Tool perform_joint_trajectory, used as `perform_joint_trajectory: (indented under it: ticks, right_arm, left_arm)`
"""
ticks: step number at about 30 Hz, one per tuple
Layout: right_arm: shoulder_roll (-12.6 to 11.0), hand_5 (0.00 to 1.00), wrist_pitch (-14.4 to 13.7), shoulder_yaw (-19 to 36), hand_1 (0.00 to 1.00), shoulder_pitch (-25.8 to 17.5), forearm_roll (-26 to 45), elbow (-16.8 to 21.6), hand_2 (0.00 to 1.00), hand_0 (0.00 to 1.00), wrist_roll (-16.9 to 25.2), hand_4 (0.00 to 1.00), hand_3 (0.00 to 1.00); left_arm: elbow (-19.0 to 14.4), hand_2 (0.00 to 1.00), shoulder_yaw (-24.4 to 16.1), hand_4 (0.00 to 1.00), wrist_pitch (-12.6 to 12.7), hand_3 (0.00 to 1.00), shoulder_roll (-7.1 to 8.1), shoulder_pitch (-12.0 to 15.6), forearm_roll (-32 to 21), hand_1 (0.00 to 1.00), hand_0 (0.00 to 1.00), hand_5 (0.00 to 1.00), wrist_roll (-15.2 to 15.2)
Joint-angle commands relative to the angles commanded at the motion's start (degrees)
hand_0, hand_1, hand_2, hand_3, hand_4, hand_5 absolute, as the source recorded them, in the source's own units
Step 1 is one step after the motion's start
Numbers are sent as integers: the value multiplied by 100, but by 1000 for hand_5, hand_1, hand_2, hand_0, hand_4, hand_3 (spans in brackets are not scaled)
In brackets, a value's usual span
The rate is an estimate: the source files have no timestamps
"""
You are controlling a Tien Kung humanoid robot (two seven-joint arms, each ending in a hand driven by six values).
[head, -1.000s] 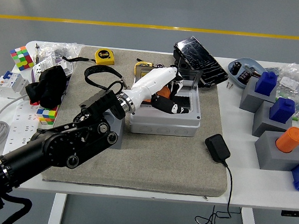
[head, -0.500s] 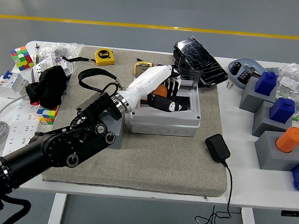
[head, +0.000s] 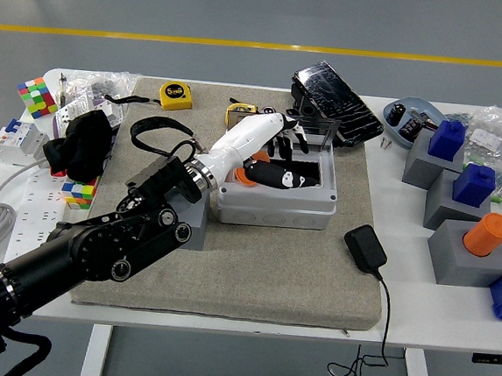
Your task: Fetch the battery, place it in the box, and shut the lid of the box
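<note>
The left hand (head: 267, 154) reached into the open box (head: 274, 199), fingers spread and holding nothing. The orange battery (head: 247, 177) lay inside at the left wall, just beneath the hand. The lid (head: 337, 93) stood raised at the far edge.

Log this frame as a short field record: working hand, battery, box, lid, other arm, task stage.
working hand: left hand, reaching into the box, fingers loosely open over the battery
battery: orange battery lies inside the box at its left end, partly hidden by the fingers
box: grey box on the grey mat, open
lid: dark lid tilted back behind the box, not closed
other arm: right arm not in view
task stage: battery in the box, lid closing not yet done
</note>
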Motion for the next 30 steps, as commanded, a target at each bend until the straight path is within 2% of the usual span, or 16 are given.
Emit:
perform_joint_trajectory:
  ticks: [5,12,13,18,19,21,24,30]
  right_arm:
    - [8,580,-4,28,663,-15,-9,0,672,642,-5,972,576]
    - [17,579,-10,35,663,-19,22,0,672,642,4,972,576]
    - [17,579,-11,41,663,-22,16,0,672,642,4,972,576]
    - [17,579,-13,62,663,-39,11,0,672,642,14,972,576]
    - [15,579,-14,64,663,-41,13,0,672,641,17,972,576]
    - [15,579,-16,81,663,-44,3,0,672,641,18,972,576]
    - [17,579,-18,98,663,-52,2,0,672,641,24,972,576]
    - [19,579,-16,95,663,-52,7,0,672,643,34,972,576]
  left_arm:
    - [-262,377,-52,998,9,475,0,76,6,373,282,362,23]
    - [-1087,395,-473,998,-49,472,0,416,498,380,287,379,359]
    - [-1184,459,-547,998,-60,478,0,478,551,454,365,411,391]
    - [-1621,459,-930,998,-213,478,0,852,737,454,365,411,683]
    - [-1674,498,-986,998,-240,498,3,922,760,507,414,427,732]
    - [-1728,498,-1055,998,-259,498,69,1030,773,507,414,427,763]
    - [-1756,498,-1225,998,-297,498,287,1237,817,507,414,427,830]
    - [-1871,501,-1484,998,-374,505,592,1515,902,521,432,433,965]
